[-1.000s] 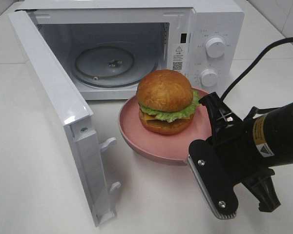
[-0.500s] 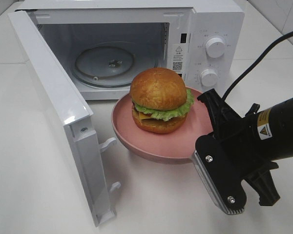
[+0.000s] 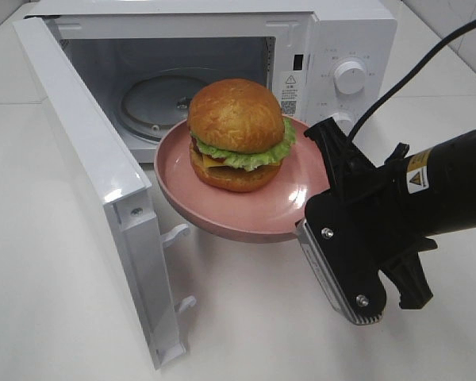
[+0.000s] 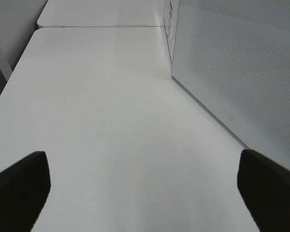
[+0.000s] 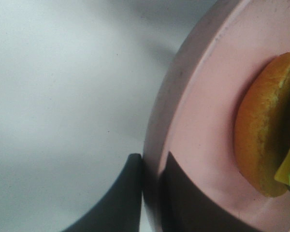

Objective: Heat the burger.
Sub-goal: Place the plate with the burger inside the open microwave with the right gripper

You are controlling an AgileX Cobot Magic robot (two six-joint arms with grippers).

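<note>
The right hand (image 5: 152, 162) is pressed together on one spot of the pink plate's (image 3: 278, 214) rim. The plate hangs clear of the bench (image 3: 47, 302) in front of the open microwave (image 3: 333, 48), which stands toward the bench's far edge. The burger (image 3: 236, 135) sits on the plate, away from the pinch, so its weight pulls on a thin grip. The plate could pivot or slip between the fingers, and the burger could then slide off. The burger is tall and loosely stacked. A jolt could topple its top bun, and it might brush the roof of the oven cavity if carried in too high. If carried too low, the plate's leading rim could catch the cavity sill instead of landing on the glass turntable (image 3: 155, 103). The swung-out door (image 3: 87, 175) stands just beside the plate and could be clipped. The left hand (image 4: 142, 158) is spread wide over bare bench, holding nothing. By count there are one burger, one plate, one microwave with one door and one turntable, and two hands.
</note>
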